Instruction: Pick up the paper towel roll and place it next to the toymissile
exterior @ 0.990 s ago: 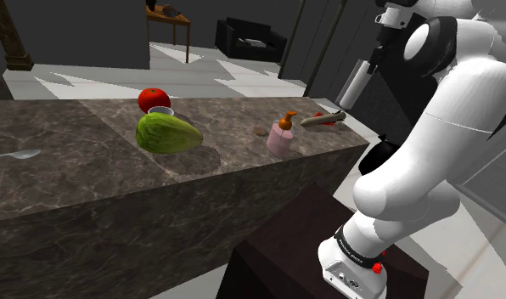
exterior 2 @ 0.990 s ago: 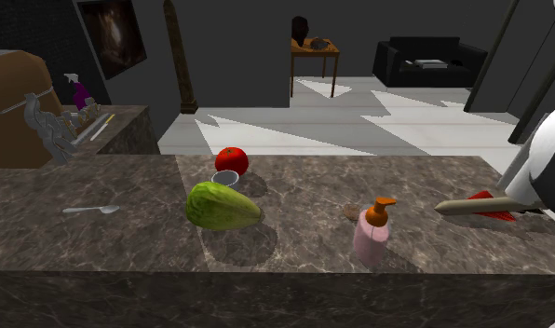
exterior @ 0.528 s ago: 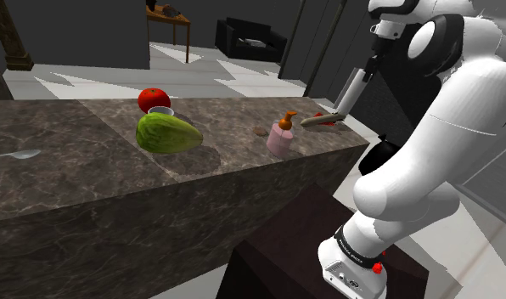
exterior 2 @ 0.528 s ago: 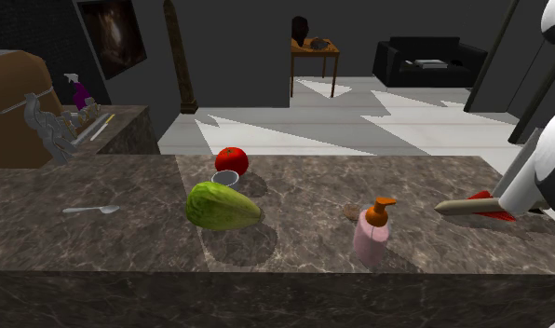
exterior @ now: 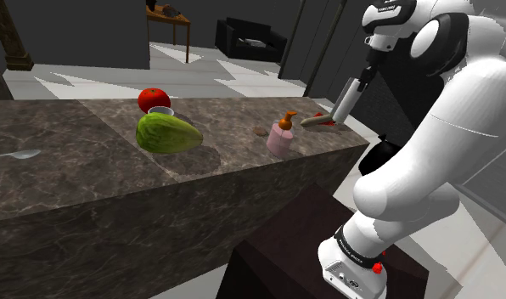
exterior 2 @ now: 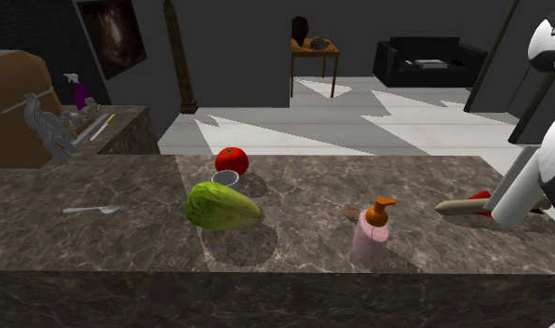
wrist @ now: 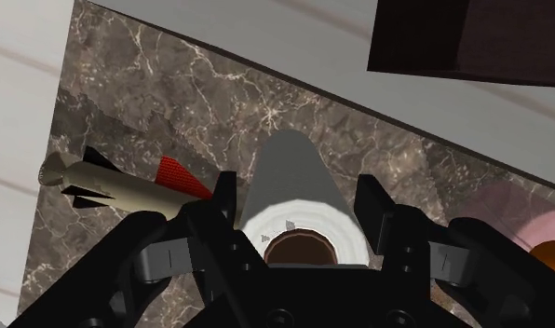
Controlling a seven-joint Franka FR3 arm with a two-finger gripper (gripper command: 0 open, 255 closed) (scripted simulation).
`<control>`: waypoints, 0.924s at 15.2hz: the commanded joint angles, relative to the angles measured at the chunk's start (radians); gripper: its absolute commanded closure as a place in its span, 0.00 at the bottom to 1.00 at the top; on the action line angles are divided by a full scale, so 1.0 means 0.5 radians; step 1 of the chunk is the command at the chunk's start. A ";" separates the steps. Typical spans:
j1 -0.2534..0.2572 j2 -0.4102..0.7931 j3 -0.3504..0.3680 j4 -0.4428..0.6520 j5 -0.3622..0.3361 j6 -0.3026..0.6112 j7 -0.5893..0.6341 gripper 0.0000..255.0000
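Gripper around white cylindrical paper towel roll, brown core

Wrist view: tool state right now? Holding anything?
Tool: closed on the paper towel roll, fingers clasping it on both sides, near the toy missile.
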 commanded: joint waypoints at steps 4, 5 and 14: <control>0.006 -0.008 0.004 -0.148 -0.005 0.140 0.019 1.00; 0.006 -0.008 0.004 -0.174 -0.005 0.167 0.021 1.00; 0.006 0.017 0.006 -0.385 -0.001 0.401 0.037 1.00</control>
